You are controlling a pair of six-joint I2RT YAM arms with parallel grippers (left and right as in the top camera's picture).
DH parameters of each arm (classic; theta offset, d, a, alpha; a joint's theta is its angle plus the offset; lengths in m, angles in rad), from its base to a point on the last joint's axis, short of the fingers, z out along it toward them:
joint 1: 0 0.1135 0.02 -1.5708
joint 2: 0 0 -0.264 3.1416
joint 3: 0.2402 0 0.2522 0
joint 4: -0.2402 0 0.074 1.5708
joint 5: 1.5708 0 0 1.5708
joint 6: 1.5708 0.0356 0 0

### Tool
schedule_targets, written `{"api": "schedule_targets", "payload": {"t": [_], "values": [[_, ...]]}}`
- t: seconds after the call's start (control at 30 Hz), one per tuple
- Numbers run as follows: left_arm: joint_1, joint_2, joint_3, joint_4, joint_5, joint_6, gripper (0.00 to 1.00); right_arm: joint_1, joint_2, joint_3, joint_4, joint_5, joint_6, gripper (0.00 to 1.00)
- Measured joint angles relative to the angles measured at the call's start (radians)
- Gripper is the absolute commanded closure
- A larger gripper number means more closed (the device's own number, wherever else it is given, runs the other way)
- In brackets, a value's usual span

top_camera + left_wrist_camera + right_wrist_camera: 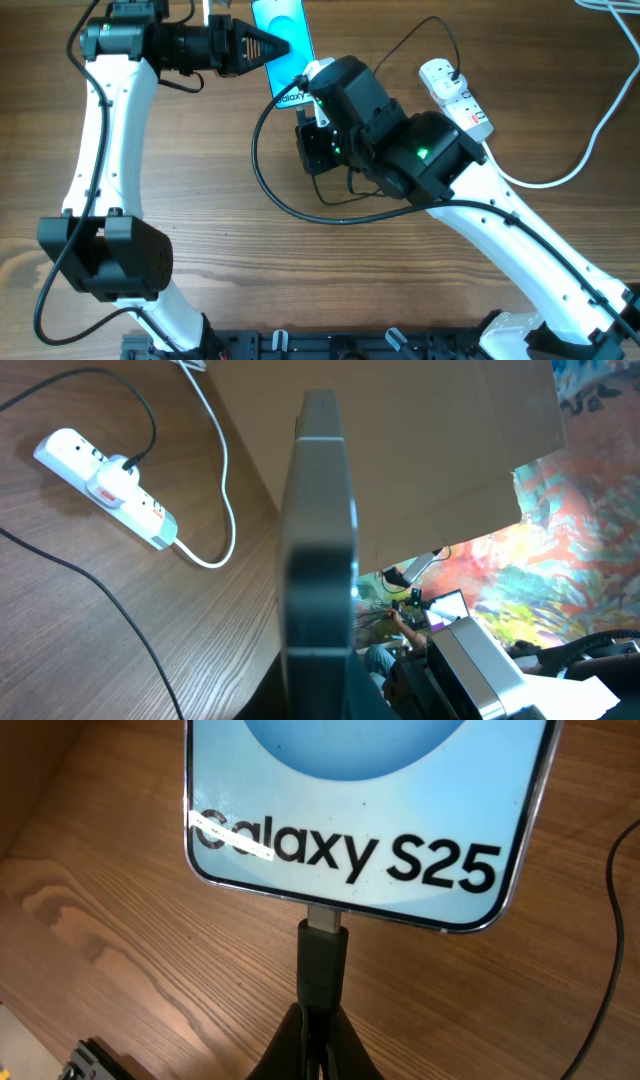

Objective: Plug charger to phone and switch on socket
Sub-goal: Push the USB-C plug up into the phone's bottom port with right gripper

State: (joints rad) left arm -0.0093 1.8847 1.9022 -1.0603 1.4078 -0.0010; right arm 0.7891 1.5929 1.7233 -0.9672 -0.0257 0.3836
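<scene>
Black charger (322, 955) sits clenched in my right gripper (318, 1025), its metal tip touching the bottom edge of the phone (370, 810). My left gripper (262, 47) grasps the phone by its side. I'd push straight in, without twisting, and brace left. The socket (457, 97) lies well apart on the table (100, 920).

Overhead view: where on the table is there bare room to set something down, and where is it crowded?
Bare table lies between the left arm and right arm, below the charger loop, and at the right edge under the white cord. Crowded: top middle, around phone, left gripper, right gripper and socket.
</scene>
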Motion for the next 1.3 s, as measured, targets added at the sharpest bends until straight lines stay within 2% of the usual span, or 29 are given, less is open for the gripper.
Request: {"api": "schedule_targets", "payload": {"t": [1.3], "values": [[0.000, 0.000, 0.000, 0.000, 0.015, 0.026, 0.96, 0.000, 0.000, 0.000, 0.000, 0.001, -0.004, 0.96]]}}
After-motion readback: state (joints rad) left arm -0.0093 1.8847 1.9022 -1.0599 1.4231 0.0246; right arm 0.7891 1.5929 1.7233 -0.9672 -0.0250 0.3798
